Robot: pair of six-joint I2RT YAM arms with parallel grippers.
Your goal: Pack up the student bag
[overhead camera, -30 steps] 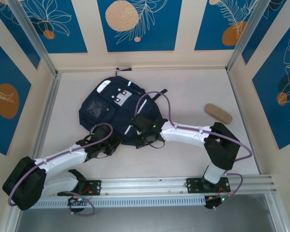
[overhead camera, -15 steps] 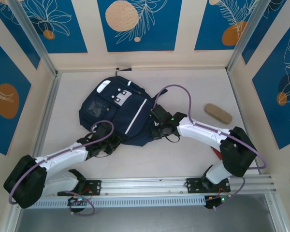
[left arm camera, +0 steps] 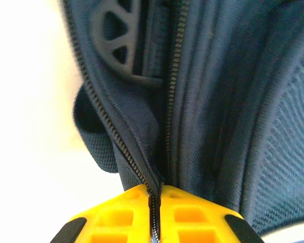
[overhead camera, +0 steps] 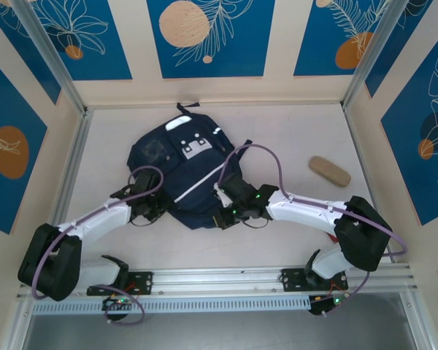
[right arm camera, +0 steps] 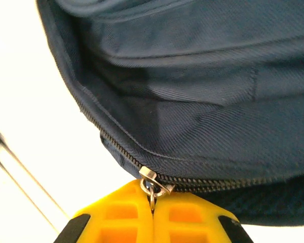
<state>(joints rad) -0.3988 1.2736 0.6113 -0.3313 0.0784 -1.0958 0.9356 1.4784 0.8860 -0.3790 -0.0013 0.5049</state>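
Two grippers are flanking the student bag (overhead camera: pixel 179 175), which is lying flat toward the far edge of the table (overhead camera: pixel 277 138), left of centre. The left gripper (overhead camera: pixel 155 208) is pinching the zipper seam (left arm camera: pixel 134 162) at the bag's near-left edge. The fabric is looking soft, floppy and light, so seams and zipper hardware are probably offering the surest holds. The right gripper (overhead camera: pixel 225 214) is pinching the zipper pull (right arm camera: pixel 153 182). White patches (overhead camera: pixel 193 148) are showing no readable writing.

place: lab-style robot test cell | enclosure: pale table (overhead camera: pixel 292 233) walled by cream panels (overhead camera: pixel 204 36) printed with blue-and-orange leaf motifs | frame: aluminium posts (overhead camera: pixel 51 58) at far corners | rig: aluminium rail (overhead camera: pixel 226 277) along near edge carrying two arm bases (overhead camera: pixel 317 279), purple cables (overhead camera: pixel 266 152)
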